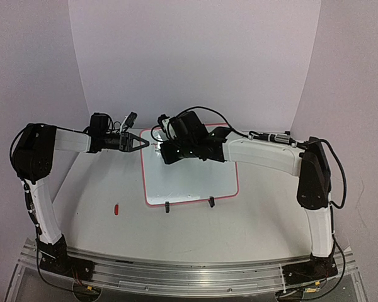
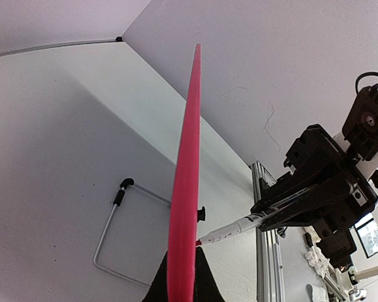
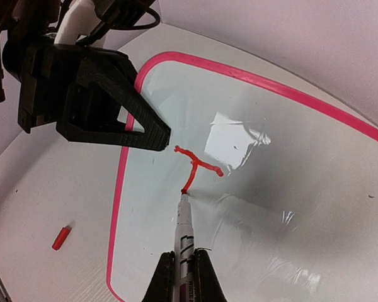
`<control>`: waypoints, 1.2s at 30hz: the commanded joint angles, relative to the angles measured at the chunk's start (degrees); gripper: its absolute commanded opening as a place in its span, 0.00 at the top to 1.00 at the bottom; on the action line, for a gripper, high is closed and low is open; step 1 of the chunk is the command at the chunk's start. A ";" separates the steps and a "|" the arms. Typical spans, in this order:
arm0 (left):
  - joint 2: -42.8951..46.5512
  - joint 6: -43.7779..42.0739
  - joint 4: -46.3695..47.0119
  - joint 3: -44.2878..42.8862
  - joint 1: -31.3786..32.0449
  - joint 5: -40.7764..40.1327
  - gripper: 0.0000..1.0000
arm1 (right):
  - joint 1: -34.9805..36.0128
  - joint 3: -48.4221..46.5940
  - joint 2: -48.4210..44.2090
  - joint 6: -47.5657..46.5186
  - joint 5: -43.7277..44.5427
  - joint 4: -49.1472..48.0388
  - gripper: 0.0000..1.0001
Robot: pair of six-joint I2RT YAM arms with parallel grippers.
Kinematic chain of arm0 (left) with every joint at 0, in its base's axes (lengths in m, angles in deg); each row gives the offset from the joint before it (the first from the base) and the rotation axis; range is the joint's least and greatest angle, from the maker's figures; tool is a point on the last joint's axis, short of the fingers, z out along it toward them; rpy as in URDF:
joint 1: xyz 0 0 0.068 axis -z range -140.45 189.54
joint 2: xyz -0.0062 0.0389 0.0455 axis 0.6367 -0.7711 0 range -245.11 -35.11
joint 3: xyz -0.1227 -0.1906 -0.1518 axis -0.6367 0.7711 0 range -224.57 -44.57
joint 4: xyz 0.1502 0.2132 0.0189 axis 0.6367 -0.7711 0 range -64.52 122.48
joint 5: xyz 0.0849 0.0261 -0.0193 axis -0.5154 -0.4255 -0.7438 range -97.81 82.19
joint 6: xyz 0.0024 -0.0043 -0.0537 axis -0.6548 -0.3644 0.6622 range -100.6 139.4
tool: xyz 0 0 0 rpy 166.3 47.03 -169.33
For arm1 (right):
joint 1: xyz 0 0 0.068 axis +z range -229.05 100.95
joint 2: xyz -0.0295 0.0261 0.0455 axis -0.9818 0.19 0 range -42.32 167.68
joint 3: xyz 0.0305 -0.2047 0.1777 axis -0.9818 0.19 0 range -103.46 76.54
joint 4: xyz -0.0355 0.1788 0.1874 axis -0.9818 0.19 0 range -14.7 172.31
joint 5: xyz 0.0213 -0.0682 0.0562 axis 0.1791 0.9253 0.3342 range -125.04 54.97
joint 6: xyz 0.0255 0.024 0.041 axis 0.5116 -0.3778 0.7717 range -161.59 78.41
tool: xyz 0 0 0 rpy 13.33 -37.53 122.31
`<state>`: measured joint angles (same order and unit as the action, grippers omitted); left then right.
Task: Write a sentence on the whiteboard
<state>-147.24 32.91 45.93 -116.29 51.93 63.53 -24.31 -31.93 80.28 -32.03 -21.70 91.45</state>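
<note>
Right pincer [image 3: 184,264] clamps the marker [image 3: 184,229], tip at the foot of the sentence [image 3: 195,167] (only a T is down). Left pincer [image 1: 143,144], at ten o'clock, seems closed on the whiteboard [image 3: 290,189] frame. If that hold slips, the strokes could smear. Bare board lies toward three o'clock, and the cap [image 3: 61,237] lies at eight on the desk [image 1: 101,189].

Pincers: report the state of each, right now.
Left pincer: closed on the edge of the board.
Right pincer: closed on the marker.
</note>
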 commanded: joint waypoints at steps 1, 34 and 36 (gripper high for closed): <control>1.36 -4.33 1.14 0.71 0.67 -2.40 1.00 | -0.44 1.56 -0.99 1.21 0.99 3.37 1.00; 1.35 -3.75 1.73 0.97 0.71 -2.83 1.00 | -0.46 -0.53 -0.87 0.17 0.30 4.69 1.00; 1.31 -3.62 1.80 0.95 0.68 -2.90 1.00 | -0.43 -1.09 -0.85 -0.21 -0.12 4.69 1.00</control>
<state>-147.24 32.97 46.04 -116.12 51.93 63.52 -23.98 -30.73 79.81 -31.11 -23.24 93.13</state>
